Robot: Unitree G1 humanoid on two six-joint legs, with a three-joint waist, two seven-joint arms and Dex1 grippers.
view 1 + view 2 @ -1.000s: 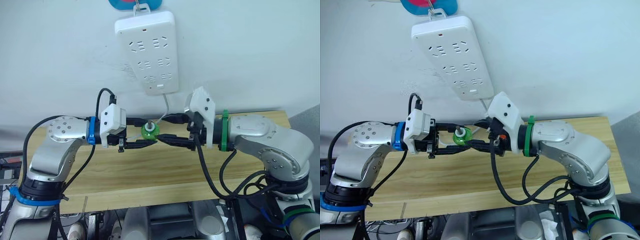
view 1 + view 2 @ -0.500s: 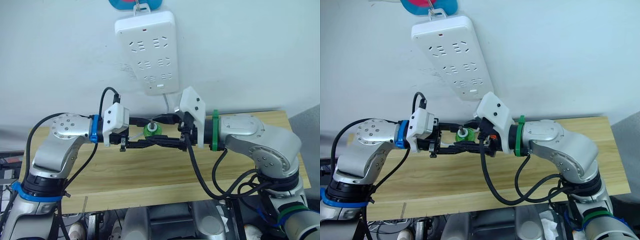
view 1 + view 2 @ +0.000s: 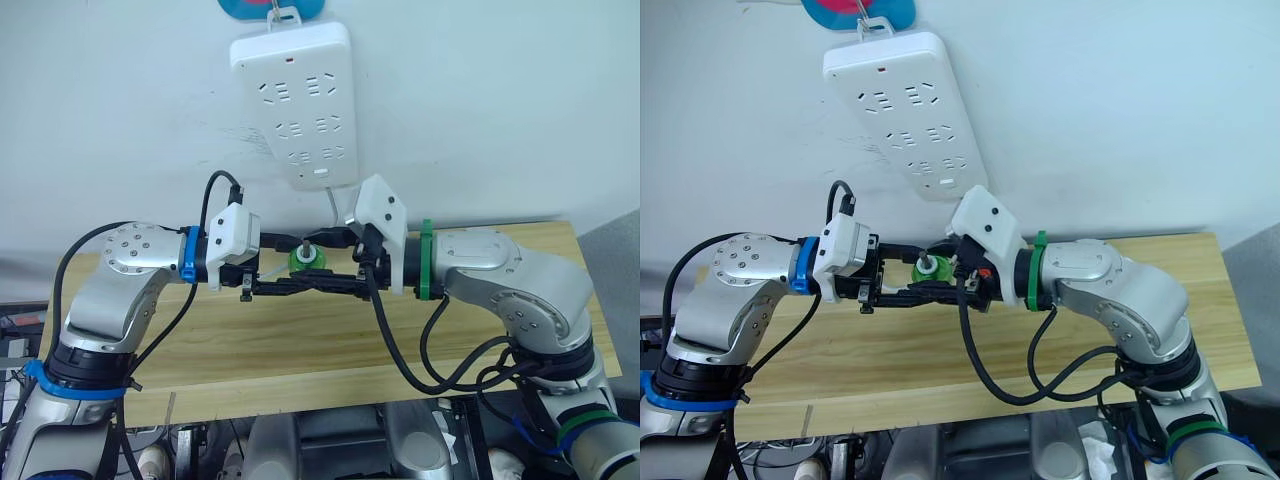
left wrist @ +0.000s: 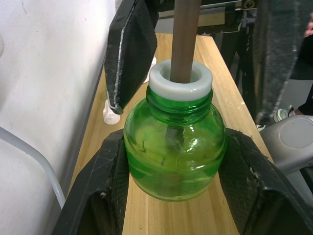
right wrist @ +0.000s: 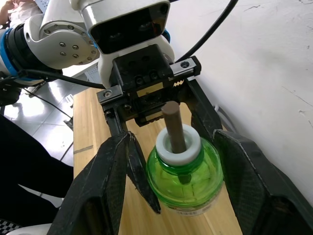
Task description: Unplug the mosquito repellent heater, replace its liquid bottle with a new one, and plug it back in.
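While held above the wooden surface, the liquid bottle sits clamped between the left end effector fingers. Opposite, the right end effector straddles it, fingers spread wide, clear of the glass.

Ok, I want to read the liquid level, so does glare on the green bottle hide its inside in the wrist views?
Left wrist view: the green bottle carries only small highlights, and the wick shows on down through the glass. Right wrist view: light passes through the bottle with little glare. I can make out no clear liquid line in either.
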